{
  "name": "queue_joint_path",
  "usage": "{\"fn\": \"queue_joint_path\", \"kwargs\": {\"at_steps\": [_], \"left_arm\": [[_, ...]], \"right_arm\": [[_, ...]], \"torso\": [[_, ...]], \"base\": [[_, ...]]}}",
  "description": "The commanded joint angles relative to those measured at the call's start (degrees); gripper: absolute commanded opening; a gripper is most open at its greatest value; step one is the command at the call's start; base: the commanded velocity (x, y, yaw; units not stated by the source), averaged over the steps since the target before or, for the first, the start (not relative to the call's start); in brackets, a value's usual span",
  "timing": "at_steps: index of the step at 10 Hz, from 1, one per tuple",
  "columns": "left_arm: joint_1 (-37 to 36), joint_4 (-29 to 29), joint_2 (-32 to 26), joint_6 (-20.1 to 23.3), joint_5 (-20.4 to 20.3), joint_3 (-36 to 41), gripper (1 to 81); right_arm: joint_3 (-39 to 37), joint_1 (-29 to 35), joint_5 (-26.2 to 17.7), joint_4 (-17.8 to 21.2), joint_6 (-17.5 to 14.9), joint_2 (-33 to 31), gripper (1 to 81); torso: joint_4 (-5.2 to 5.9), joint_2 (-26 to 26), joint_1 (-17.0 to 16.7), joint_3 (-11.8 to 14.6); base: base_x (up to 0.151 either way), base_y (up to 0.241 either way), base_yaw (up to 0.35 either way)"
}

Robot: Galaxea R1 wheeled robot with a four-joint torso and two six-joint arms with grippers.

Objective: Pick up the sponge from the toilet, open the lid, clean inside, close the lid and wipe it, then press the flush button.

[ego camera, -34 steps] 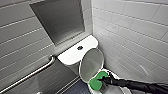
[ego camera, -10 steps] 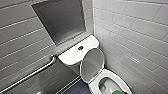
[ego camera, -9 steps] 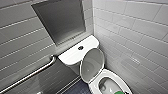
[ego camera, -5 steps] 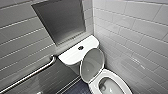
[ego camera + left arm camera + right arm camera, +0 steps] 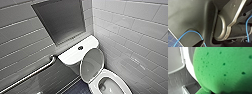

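Head view has the toilet tucked into the tiled corner. Its lid is up, long axis upright against the tank, grey inside facing out over the open bowl. The sponge hangs clear of any surface, right up against the right wrist camera, with the white rim just beside it. So I'd say the right gripper is clamped on it, and that arm's the nearer one. The flush button sits mid tank top, behind the lid.

No text, label, brand, number or sign can be read: not on the toilet, the wall tiles, the grey panel at upper left, or the sponge.
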Motion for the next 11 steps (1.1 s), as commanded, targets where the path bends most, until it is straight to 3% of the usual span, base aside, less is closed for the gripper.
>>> {"fn": "queue_joint_path", "kwargs": {"at_steps": [1, 6, 8, 11], "left_arm": [[1.2, 0.3, -0.9, 0.2, 4.7, 0.5, 81.1], [0.9, -0.1, -0.8, 0.1, 4.7, 0.2, 81.1], [0.9, -0.2, -0.9, 0.1, 4.7, 0.2, 81.1], [0.9, -0.4, -1.2, 0.0, 4.8, 0.2, 81.1]], "right_arm": [[-1.4, 16.7, -5.9, -0.2, 0.0, 7.1, 1.0], [-17.9, 23.6, -11.4, 0.5, 1.1, 23.9, 1.0], [-28.8, 23.6, -10.8, 1.2, 8.6, 31.8, 1.0], [-35.2, 23.2, -8.2, 2.3, 12.8, 36.0, 1.0]], "torso": [[0.0, 0.0, 0.0, 0.0], [0.0, 0.0, 0.0, 0.0], [0.0, 0.0, 0.0, 0.0], [0.0, 0.0, 0.0, 0.0]], "base": [[0.0, 0.0, 0.0], [0.0, 0.0, 0.0], [0.0, 0.0, 0.0], [0.0, 0.0, 0.0]]}}
